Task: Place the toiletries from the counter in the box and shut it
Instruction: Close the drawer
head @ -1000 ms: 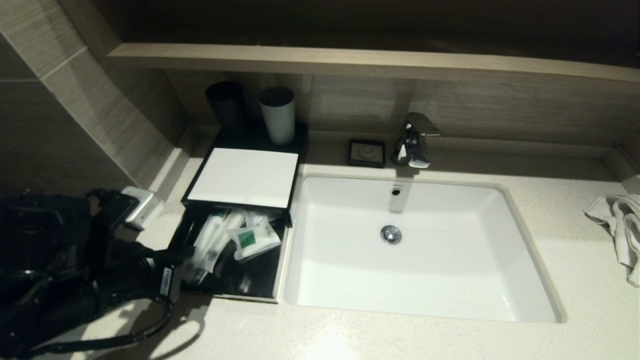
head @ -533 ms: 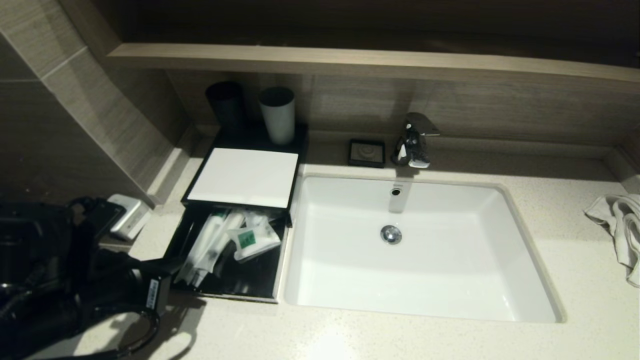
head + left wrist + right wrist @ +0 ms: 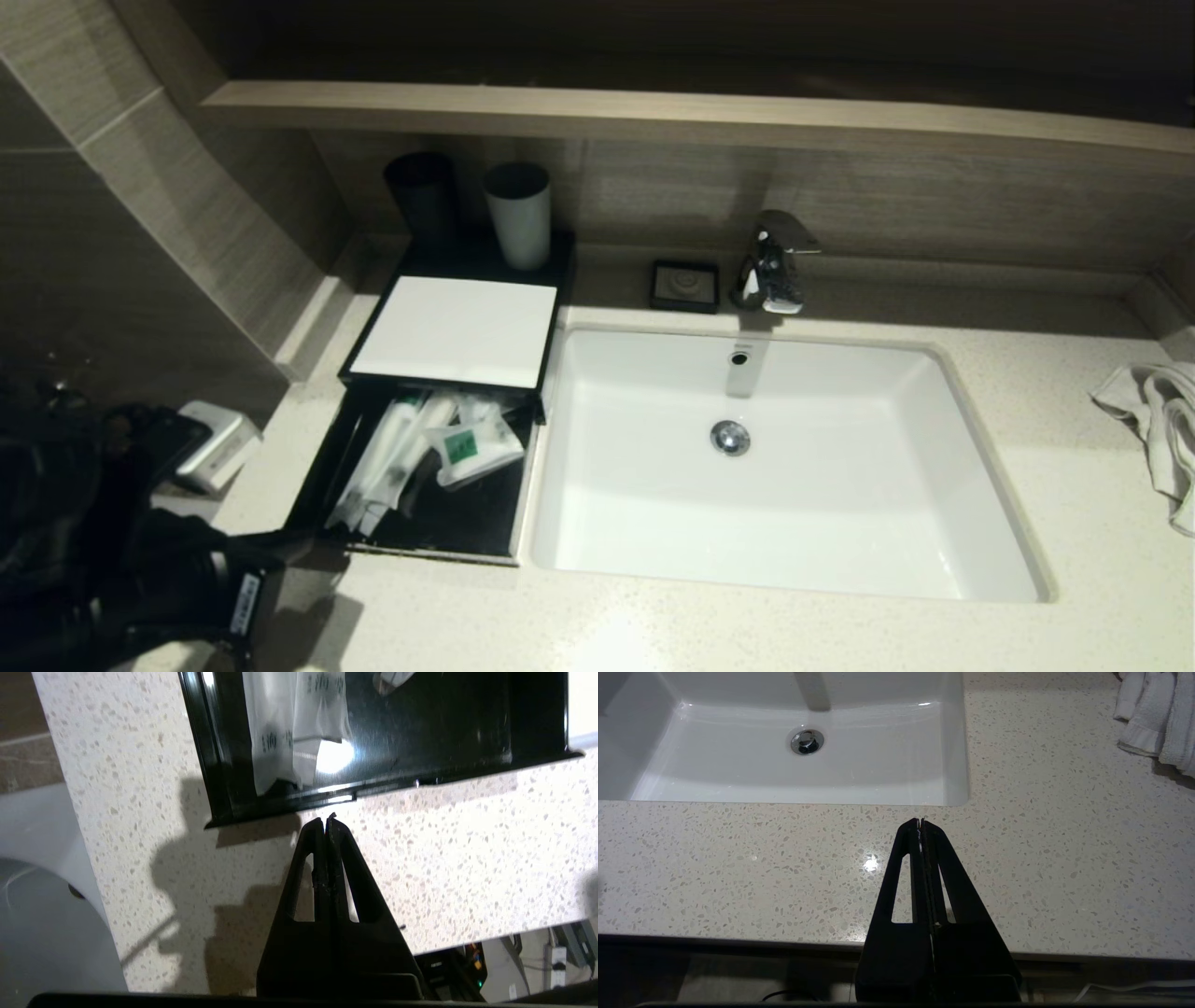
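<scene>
Left gripper (image 3: 326, 820) withdrawn from box (image 3: 322, 485) — fingers together; right gripper (image 3: 920, 822) likewise; two cups (image 3: 518, 215).

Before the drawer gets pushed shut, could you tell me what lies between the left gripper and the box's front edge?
Only bare speckled counter, per the left wrist view: the left gripper sits shut just short of the box.
</scene>
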